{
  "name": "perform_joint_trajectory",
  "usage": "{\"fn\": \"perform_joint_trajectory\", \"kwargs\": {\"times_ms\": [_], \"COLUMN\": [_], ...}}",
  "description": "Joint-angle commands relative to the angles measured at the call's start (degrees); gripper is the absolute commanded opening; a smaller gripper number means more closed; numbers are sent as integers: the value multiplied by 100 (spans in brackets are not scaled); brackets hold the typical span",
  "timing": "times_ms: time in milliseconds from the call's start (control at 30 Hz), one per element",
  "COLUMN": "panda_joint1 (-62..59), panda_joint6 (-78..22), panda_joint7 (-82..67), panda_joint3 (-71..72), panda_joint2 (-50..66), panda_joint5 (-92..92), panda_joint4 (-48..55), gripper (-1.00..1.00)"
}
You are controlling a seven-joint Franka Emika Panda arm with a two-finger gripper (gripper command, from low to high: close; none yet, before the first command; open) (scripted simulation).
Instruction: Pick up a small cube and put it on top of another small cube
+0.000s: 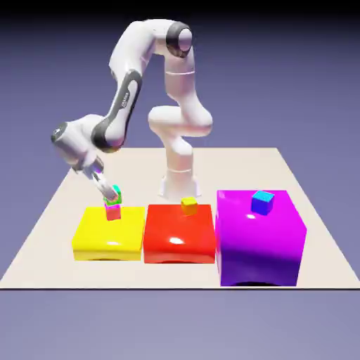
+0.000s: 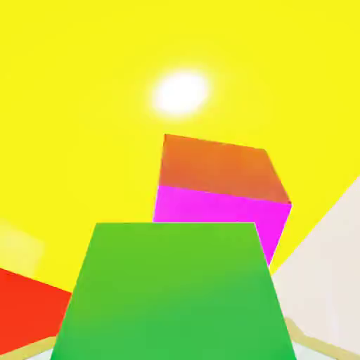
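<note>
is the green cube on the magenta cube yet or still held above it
Cannot tell. The green cube sits at the gripper, directly over the magenta cube; contact isn't visible.

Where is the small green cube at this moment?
The small green cube is at the gripper, just above the magenta-and-red cube on the yellow block, at the exterior view's left.

Yellow block (image 1: 109,235): smooth, glossy finish; a bright round highlight shows on its top in the hand view. Red block (image 1: 179,233) and large magenta block (image 1: 259,235): the same smooth, glossy, plastic-like surface with soft reflections. Green cube (image 2: 176,295) and magenta-and-red cube (image 2: 221,190): flat, even colour, matt. Desk (image 1: 42,239): pale, matt, untextured. Arm (image 1: 130,84): smooth white casing with a satin sheen.
</note>
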Motion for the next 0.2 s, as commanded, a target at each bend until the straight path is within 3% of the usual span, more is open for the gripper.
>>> {"fn": "perform_joint_trajectory", "kwargs": {"times_ms": [0,167], "panda_joint1": [-52,374], "panda_joint6": [0,-1025], "panda_joint7": [0,268], "panda_joint3": [0,-566], "panda_joint2": [0,-430], "panda_joint5": [0,-332], "panda_joint4": [0,672], "gripper": [100,100]}}
